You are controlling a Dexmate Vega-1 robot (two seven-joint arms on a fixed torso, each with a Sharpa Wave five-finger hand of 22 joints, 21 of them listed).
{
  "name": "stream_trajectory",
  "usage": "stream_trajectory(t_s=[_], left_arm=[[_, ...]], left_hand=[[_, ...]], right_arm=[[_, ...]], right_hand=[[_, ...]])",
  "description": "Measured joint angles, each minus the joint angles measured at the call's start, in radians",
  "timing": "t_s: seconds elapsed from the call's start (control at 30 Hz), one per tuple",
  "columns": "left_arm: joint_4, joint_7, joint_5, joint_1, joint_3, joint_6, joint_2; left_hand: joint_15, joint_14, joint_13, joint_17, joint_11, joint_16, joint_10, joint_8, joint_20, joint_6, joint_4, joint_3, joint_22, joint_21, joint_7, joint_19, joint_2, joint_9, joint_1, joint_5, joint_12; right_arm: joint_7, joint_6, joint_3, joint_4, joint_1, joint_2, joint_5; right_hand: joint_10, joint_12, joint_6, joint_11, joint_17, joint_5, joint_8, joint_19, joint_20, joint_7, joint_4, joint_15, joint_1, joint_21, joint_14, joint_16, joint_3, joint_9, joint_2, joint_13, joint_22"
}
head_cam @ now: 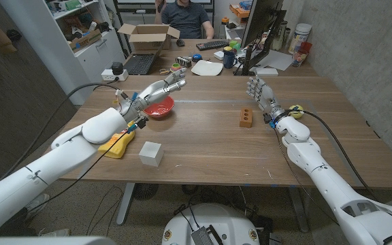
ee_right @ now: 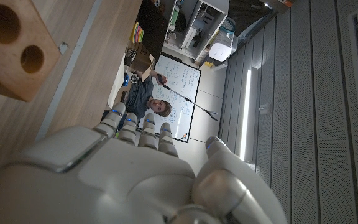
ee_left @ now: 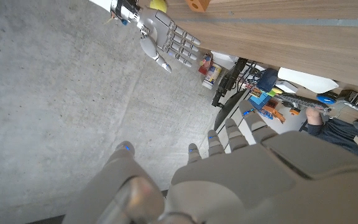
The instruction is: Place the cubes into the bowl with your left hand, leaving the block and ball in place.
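Wooden table [head_cam: 209, 146] before cluttered desk [head_cam: 203, 64], shelves [head_cam: 80, 27].

The tabletop [head_cam: 203, 146] carried one red bowl [head_cam: 159, 107], one white cube [head_cam: 151, 154], one wooden block [head_cam: 246, 118] with two holes, one yellow ball [head_cam: 296, 108], and one yellow object [head_cam: 118, 144].

Beyond the far edge of the wooden surface [head_cam: 209, 146] sits a person [head_cam: 186, 17] at a cluttered desk. An open cardboard box [head_cam: 146, 35], a laptop [head_cam: 140, 64], a keyboard [head_cam: 212, 45], a white plate [head_cam: 207, 67] and a dark mug [head_cam: 229, 59] lie there. A monitor [head_cam: 258, 30] stands toward the far right corner, with a white canister [head_cam: 300, 37] beside it.
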Motion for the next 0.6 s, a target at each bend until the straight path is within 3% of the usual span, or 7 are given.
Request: stream_trajectory(t_s=[0.3,0.6], left_arm=[[-0.119,0.006,0.112,0.078,-0.061,0.069,0.051],[-0.301,-0.002,0.347,0.208,-0.151,0.242,0.107]], left_hand=[[-0.006,-0.006,0.000,0.000,-0.013,-0.006,-0.013,0.000,-0.002,-0.009,-0.004,-0.004,0.003,-0.004,-0.009,-0.002,-0.008,0.003,0.008,0.004,-0.005],[-0.014,-0.021,0.000,0.000,-0.025,-0.006,-0.025,0.000,-0.002,-0.011,-0.012,-0.012,0.003,-0.011,-0.011,-0.009,-0.018,0.002,0.019,0.004,-0.005]], right_arm=[[0.005,0.010,0.000,0.020,0.009,0.011,0.000],[0.007,0.016,0.000,0.033,0.017,0.020,-0.003]], right_hand=[[0.003,0.004,0.000,0.003,0.000,0.000,0.000,0.000,0.000,0.000,0.000,0.000,0.000,0.000,0.000,0.000,0.000,0.000,0.000,0.000,0.000],[0.003,0.004,0.000,0.003,0.003,0.000,0.000,0.000,0.000,0.000,0.000,0.000,0.000,0.000,0.000,0.000,0.000,0.000,0.000,0.000,0.000]])
